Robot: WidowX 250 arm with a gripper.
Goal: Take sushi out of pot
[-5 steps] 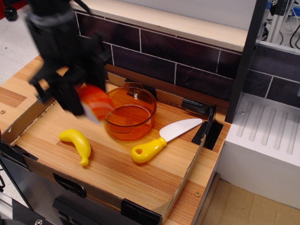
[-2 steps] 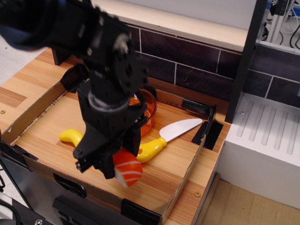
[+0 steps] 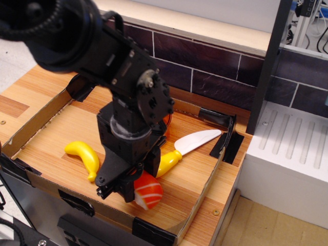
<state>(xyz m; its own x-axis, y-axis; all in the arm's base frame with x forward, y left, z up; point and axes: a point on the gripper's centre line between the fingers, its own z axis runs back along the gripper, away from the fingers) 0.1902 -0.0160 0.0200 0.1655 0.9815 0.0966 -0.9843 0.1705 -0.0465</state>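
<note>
The sushi (image 3: 148, 189), orange-red with pale stripes and a white side, sits between the fingers of my black gripper (image 3: 134, 188), low over the wooden floor near the front edge of the cardboard tray (image 3: 200, 197). The gripper is shut on it. Whether the sushi touches the wood I cannot tell. The amber pot (image 3: 165, 128) is almost wholly hidden behind my arm; only a sliver of its rim shows at the back.
A yellow banana (image 3: 84, 156) lies to the left of the gripper. A white toy knife with a yellow handle (image 3: 187, 146) lies just to its right and behind. A dark tiled wall stands at the back, a white block (image 3: 287, 159) at the right.
The gripper carried the sushi from beside the pot forward and down to the front of the tray. Since 0.4 s ago it has shifted slightly right and lower.
</note>
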